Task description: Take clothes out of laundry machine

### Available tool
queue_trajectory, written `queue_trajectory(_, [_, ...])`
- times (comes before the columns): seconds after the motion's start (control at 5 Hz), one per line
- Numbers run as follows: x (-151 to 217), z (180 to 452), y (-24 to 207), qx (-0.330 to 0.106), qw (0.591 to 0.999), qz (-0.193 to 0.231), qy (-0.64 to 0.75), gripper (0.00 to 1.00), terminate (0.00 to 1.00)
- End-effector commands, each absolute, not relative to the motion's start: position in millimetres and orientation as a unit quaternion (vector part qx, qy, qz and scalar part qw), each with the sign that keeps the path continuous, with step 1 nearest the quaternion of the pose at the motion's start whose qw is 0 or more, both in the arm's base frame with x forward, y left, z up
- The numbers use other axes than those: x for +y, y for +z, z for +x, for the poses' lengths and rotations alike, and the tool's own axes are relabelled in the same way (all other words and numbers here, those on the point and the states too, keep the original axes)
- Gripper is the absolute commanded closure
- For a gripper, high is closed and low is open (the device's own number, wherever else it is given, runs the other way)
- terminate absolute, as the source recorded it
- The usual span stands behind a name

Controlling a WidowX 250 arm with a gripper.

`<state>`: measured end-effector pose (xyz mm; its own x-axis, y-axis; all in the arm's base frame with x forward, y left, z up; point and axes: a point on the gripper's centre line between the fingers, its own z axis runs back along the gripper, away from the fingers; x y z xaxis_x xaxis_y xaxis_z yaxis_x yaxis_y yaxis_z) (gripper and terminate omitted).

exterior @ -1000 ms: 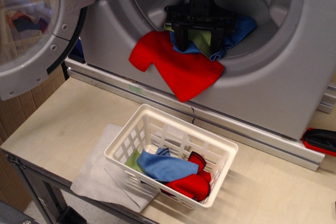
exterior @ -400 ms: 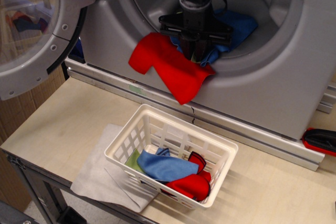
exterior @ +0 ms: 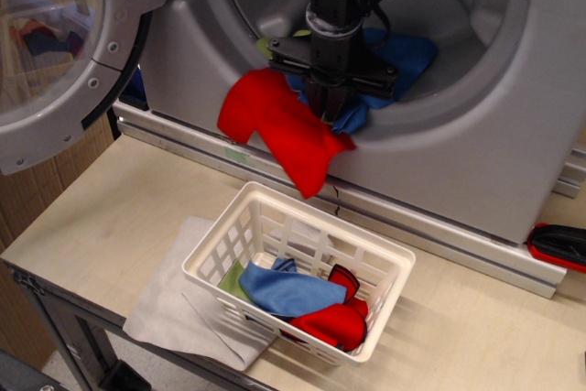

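Observation:
The laundry machine stands at the back with its round door swung open to the left. My gripper reaches down into the drum opening at its front lip. Its jaws are shut on bunched cloth where a red cloth and a blue cloth meet. The red cloth hangs out over the lip, down the machine's front. A sliver of lime green cloth shows at the drum's left, behind the gripper.
A white slotted basket sits on the table below the opening, holding a blue cloth, a red cloth and a green one. A pale grey cloth lies under it. A red-and-black object lies at the right edge.
The gripper went from open over the green and blue cloths to shut on them. It moved left and toward the front, pulling the red cloth's right corner inward and bunching it.

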<state>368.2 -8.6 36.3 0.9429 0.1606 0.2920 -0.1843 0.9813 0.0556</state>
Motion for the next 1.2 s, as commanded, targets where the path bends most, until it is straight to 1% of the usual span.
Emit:
queue_trajectory(0.0, [-23.9,325.9,98.3,-0.11,0.98,0.036,0.161,1.0,0.0])
queue_trajectory(0.2, [-31.0,297.7,104.2,-0.107,0.979,0.039,0.172,1.0,0.0])
queue_trajectory(0.4, [-33.4,268.2,93.7,-0.034,0.977,0.019,0.207,1.0,0.0])
queue_trajectory(0.6, [-31.0,250.3,74.7,-0.014,0.979,0.041,0.201,1.0,0.0])
queue_trajectory(0.8, [-34.0,258.6,49.5,-0.032,0.984,0.035,0.174,1.0,0.0])
queue_trajectory(1.0, [-43.0,265.7,30.5,-0.062,0.987,0.04,0.141,1.0,0.0])
